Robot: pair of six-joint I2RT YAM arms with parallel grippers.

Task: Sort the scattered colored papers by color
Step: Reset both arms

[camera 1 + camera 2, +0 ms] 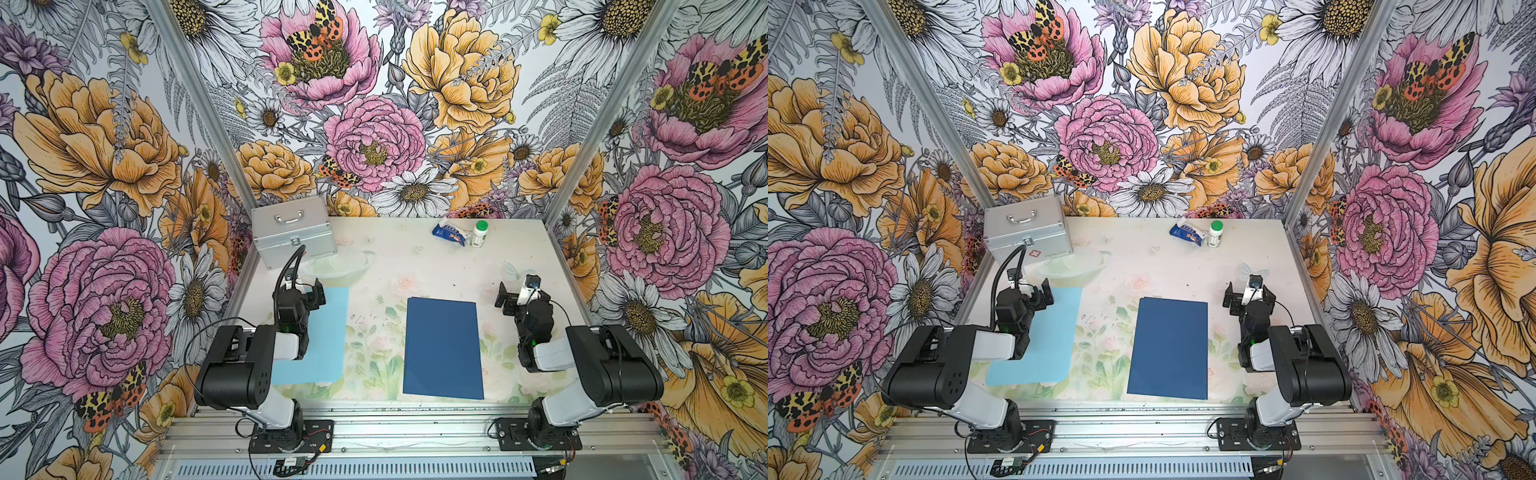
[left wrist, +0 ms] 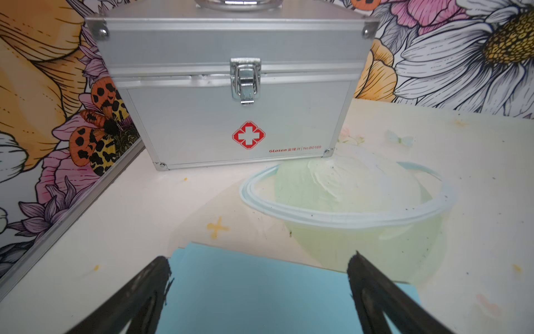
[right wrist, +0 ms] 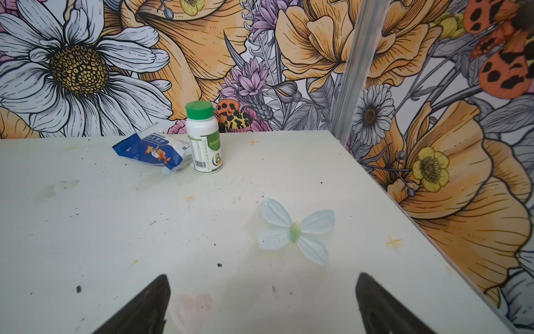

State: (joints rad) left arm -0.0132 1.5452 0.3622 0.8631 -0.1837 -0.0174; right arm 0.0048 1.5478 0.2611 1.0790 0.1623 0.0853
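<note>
Cream-white and scuffed, the counter [image 1: 415, 257] carries a faded print of roses and leaves. Glossy wallpaper [image 1: 374, 124] of big pink, orange and white flowers closes it in on three sides, with bare metal posts at the corners. In both top views a light blue paper [image 1: 330, 332] lies flat near the left edge, partly under the left arm [image 1: 291, 316]. A dark blue paper [image 1: 442, 349], smooth, matte and rectangular, lies flat in the middle, well apart from it. A ribbed silver case [image 1: 293, 230] with a handle on its lid stands in the far left corner. A crinkled blue-and-white packet [image 1: 449, 235] and a white bottle [image 1: 480, 235] with a green cap sit together at the far edge. The right arm [image 1: 536, 320] is over bare counter to the right of the dark sheet.

From the left wrist, the left jaws stand wide apart above the far edge of the light blue paper [image 2: 254, 289], holding nothing. Beyond are a pale green bowl shape [image 2: 346, 202], printed or real I cannot tell, and the latched case [image 2: 231, 121] with its red cross.

From the right wrist, the right jaws are spread wide over speckled counter [image 3: 115, 217], empty. A pale blue printed butterfly [image 3: 294, 231] lies ahead, with the upright bottle [image 3: 203, 138] touching the packet [image 3: 150, 150] farther off.
</note>
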